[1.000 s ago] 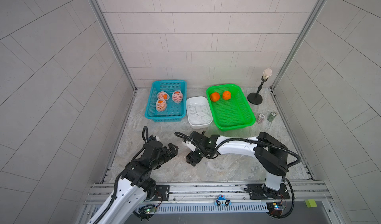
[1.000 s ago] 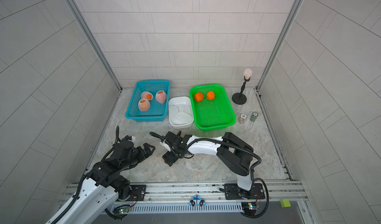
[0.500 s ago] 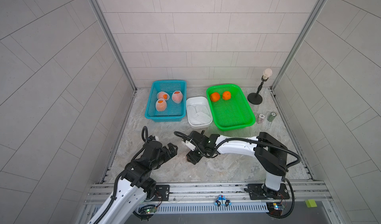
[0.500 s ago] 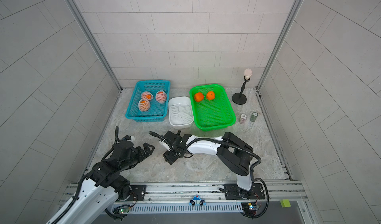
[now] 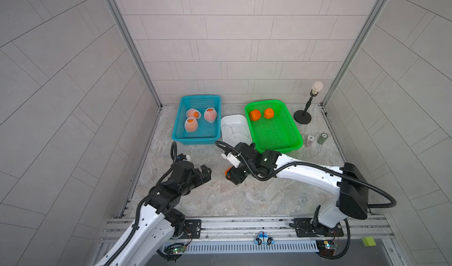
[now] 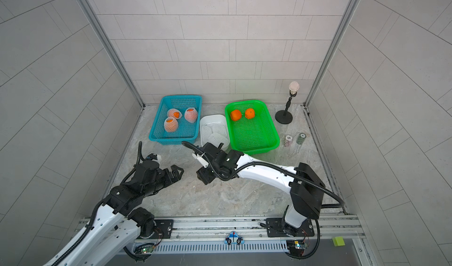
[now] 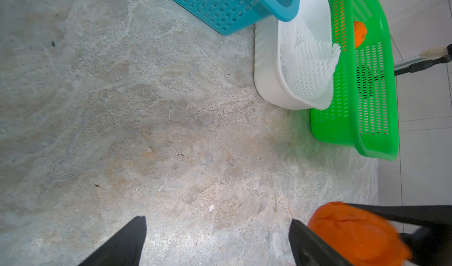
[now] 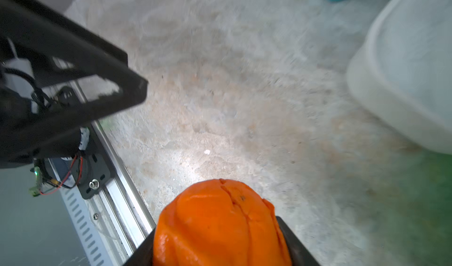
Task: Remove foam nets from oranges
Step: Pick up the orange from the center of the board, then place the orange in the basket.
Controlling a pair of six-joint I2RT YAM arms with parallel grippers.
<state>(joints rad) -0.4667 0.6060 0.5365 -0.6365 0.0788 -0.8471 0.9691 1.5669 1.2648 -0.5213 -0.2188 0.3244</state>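
Observation:
My right gripper (image 8: 216, 237) is shut on a bare orange (image 8: 220, 228) low over the table's front middle; a sliver of that orange (image 5: 227, 173) shows in a top view. My left gripper (image 7: 217, 220) stands open and empty just left of it, apart from the orange (image 7: 354, 233). Three oranges in foam nets (image 5: 191, 125) lie in the blue basket (image 5: 195, 140). Two bare oranges (image 5: 255, 115) lie in the green basket (image 5: 293, 140). Loose foam nets (image 7: 308, 71) fill the white tub (image 5: 233, 116).
A black stand (image 5: 302, 116) with a pale round top is at the back right. Two small chip stacks (image 5: 310, 141) stand right of the green basket. The metal rail (image 5: 232, 225) runs along the front edge.
The right gripper's jaws have closed in on the orange. The left arm stays almost where it was; the right arm's elbow has swung out to the right and its gripper has moved a little toward the white tub.

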